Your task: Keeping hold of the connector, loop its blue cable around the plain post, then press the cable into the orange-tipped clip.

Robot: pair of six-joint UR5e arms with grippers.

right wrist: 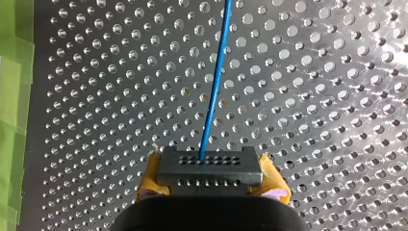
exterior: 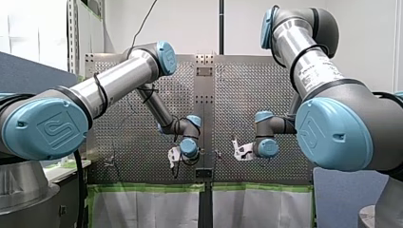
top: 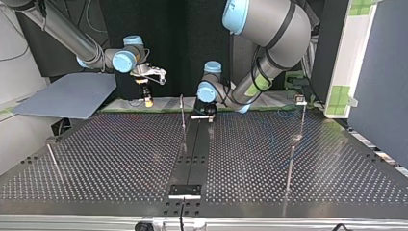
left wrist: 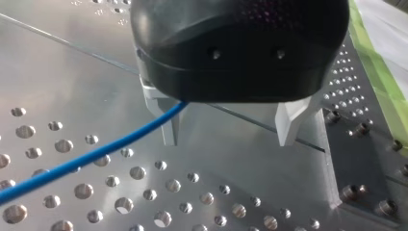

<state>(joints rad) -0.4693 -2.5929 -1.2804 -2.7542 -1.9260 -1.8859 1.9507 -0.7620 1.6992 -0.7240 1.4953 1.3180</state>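
Observation:
My right gripper (right wrist: 210,174) is shut with its yellow pads on a black connector (right wrist: 208,166). The blue cable (right wrist: 215,82) leaves the connector and runs straight ahead over the perforated table. In the top view that gripper (top: 146,97) hangs above the table's far edge, left of the middle. My left gripper (left wrist: 228,134) stands open just over the plate, with its metal fingers (left wrist: 169,129) apart and nothing held. The blue cable (left wrist: 96,156) passes close beside one finger and trails off to the side. A thin plain post (top: 183,114) stands next to my left gripper (top: 204,114).
Two more thin posts (top: 290,163) rise at the top view's right, the farther one (top: 302,115) carrying a small clip. A slanted rod (top: 53,159) lies at its left. A dark centre strip (top: 192,154) runs down the table. Green tape (right wrist: 14,96) lines the edge.

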